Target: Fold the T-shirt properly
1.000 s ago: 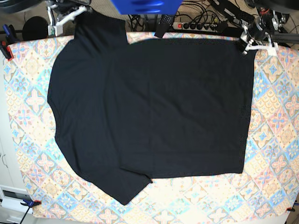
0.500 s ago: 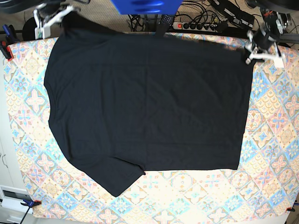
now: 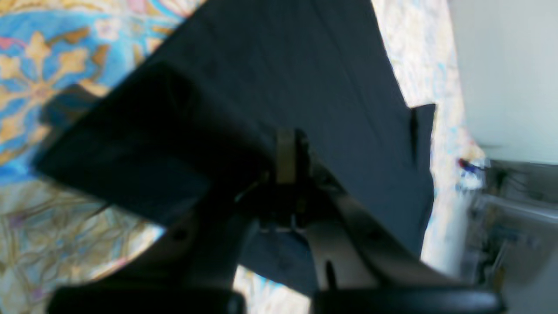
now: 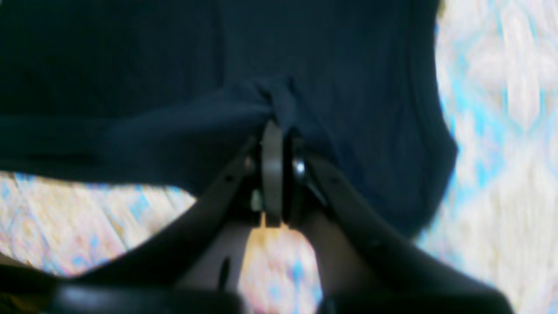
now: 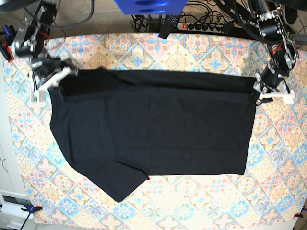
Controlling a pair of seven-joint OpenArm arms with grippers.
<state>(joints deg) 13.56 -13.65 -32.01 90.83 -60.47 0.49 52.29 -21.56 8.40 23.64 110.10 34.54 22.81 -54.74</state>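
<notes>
base view showed the t-shirt (image 5: 153, 124) flat on the tablecloth (image 5: 192, 48), both grippers, left (image 5: 261, 93) and right (image 5: 57, 76), clamped on its far edge, the first lengthwise fold apparently only underway.

The T-shirt (image 5: 153, 129) covers the table's centre. Around it, bare tablecloth (image 5: 201, 206) lies open: a wide band below the shirt's lower edge, a strip above its upper edge, narrower margins beside either end. Above the shirt's upper edge, beyond the table, a power strip (image 5: 201, 26) with cables and a blue object (image 5: 148, 6) lie clear of the shirt.
</notes>
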